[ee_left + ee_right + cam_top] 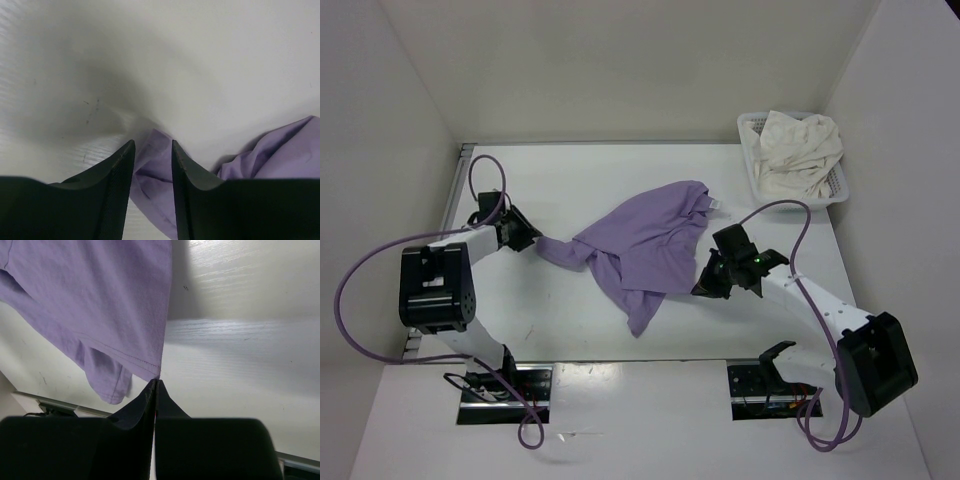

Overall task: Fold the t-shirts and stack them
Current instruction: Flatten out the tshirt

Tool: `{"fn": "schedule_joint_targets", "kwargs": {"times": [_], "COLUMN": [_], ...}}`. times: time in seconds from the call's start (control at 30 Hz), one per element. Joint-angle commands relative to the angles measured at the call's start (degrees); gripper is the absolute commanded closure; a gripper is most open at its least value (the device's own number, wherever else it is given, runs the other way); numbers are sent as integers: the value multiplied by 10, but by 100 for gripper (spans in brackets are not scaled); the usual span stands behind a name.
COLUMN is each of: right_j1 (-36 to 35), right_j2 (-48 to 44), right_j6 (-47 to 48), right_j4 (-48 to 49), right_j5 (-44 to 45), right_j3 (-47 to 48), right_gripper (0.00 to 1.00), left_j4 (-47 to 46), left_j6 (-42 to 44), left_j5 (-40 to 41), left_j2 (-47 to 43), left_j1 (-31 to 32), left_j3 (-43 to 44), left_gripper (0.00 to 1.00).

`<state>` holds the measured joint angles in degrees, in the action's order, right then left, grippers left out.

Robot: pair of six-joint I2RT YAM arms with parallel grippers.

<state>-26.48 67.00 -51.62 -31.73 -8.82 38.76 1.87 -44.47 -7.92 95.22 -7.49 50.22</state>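
Note:
The lavender t-shirt [645, 245] lies crumpled on the middle of the white table. My left gripper [532, 240] is at its left tip; in the left wrist view the gripper [152, 145] is open, with a fold of the lavender cloth [155, 175] lying between the jaws. My right gripper [705, 285] is at the shirt's right edge. In the right wrist view it [157, 381] is shut on a hem corner of the lavender shirt [100, 300], which hangs away from it. The cream t-shirt [802, 150] lies bunched in the basket. The green t-shirt is out of view.
A white plastic mesh basket [752, 135] stands at the far right corner of the table. White walls enclose the table on the left, back and right. The arm bases and cables sit along the near edge.

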Motion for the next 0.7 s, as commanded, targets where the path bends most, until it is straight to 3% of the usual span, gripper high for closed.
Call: {"fn": "schedule_joint_targets", "kwargs": {"times": [0.0,0.23,0.43,0.53,0.6,0.63,0.67], "right_j1": [3,3,9,9,9,9,9], "right_j2": [5,5,10,10,10,15,16], "right_j6": [6,6,11,17,17,17,22], "right_j4": [9,20,20,20,20,20,20], "right_j5": [0,0,6,6,6,6,6], "right_j3": [-3,3,16,26,32,32,32], "right_gripper": [100,100,100,100,100,100,100], "left_j4": [0,26,26,31,31,31,31], "left_j6": [32,37,37,37,37,37,37], "left_j5": [-7,-2,12,26,42,48,61], "left_j2": [15,21,26,26,18,0,-16], "left_j1": [18,24,29,29,29,29,29], "left_j3": [20,19,14,20,20,20,20], "left_gripper": [58,56,73,74,66,48,36]}}
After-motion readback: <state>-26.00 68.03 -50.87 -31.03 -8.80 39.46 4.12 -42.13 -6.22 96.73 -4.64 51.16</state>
